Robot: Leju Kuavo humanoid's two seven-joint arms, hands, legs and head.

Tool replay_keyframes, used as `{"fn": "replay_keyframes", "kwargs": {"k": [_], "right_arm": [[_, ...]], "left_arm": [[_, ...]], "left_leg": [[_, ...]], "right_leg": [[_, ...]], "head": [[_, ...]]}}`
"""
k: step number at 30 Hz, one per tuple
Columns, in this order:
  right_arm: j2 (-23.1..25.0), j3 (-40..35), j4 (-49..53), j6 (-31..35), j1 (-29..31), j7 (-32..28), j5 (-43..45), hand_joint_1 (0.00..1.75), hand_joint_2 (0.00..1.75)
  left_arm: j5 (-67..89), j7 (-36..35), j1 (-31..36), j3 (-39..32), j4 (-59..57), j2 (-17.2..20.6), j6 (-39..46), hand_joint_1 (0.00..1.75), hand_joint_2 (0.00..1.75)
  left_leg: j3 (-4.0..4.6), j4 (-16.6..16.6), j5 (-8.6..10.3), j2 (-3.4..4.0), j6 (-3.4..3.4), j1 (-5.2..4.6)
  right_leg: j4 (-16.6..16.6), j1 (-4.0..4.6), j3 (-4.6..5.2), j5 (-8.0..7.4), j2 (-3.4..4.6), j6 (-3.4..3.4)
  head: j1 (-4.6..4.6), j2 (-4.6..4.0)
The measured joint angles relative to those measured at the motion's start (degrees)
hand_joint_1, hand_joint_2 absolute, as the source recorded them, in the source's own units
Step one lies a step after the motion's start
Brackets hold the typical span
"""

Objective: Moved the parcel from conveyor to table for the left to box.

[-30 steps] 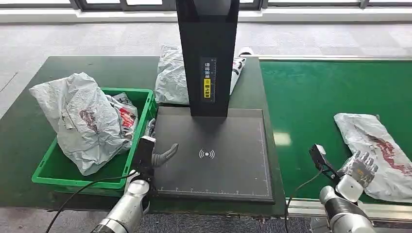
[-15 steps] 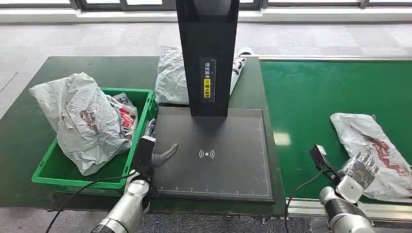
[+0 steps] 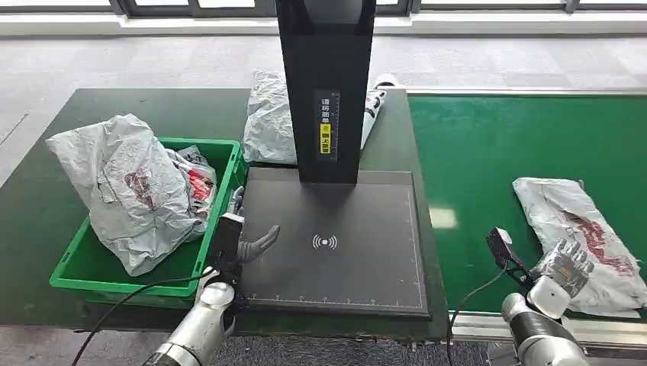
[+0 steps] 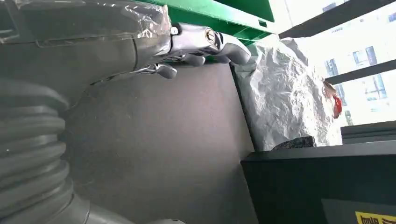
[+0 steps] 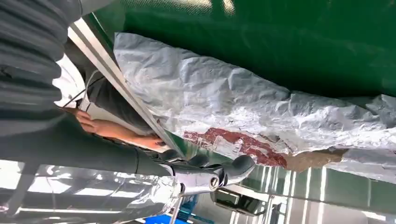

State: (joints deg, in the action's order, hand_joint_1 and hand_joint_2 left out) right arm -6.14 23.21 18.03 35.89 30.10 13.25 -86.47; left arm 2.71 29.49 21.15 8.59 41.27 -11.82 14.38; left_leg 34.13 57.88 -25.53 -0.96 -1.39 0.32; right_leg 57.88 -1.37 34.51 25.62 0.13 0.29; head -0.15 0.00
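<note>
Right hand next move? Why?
Probably lower the right hand onto the parcel and close the fingers on it. The parcel lies flat on the green conveyor by that hand, ungripped, fingers spread. The left hand waits at the black pad.

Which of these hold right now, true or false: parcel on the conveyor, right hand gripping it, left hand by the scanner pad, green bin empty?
1. The parcel lies on the green conveyor. True.
2. The right hand has lifted the parcel. False: the parcel lies flat on the belt, with the hand at its near edge.
3. The left hand rests at the scanner pad. True.
4. The green bin is empty. False: it holds grey bags.
</note>
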Motion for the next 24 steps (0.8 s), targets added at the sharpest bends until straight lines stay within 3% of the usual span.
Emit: {"fn": "replay_keyframes", "kwargs": {"k": [24], "right_arm": [[0.0, 0.0, 0.0, -0.3, 0.0, 0.5, -0.3, 0.00, 1.75]], "left_arm": [[0.0, 0.0, 0.0, 0.0, 0.0, 0.0, 0.0, 0.00, 1.75]], "left_leg": [[0.00, 0.0, 0.00, 0.00, 0.00, 0.00]], "right_leg": [[0.0, 0.00, 0.00, 0.00, 0.00, 0.00]], "head": [[0.00, 0.00]]}}
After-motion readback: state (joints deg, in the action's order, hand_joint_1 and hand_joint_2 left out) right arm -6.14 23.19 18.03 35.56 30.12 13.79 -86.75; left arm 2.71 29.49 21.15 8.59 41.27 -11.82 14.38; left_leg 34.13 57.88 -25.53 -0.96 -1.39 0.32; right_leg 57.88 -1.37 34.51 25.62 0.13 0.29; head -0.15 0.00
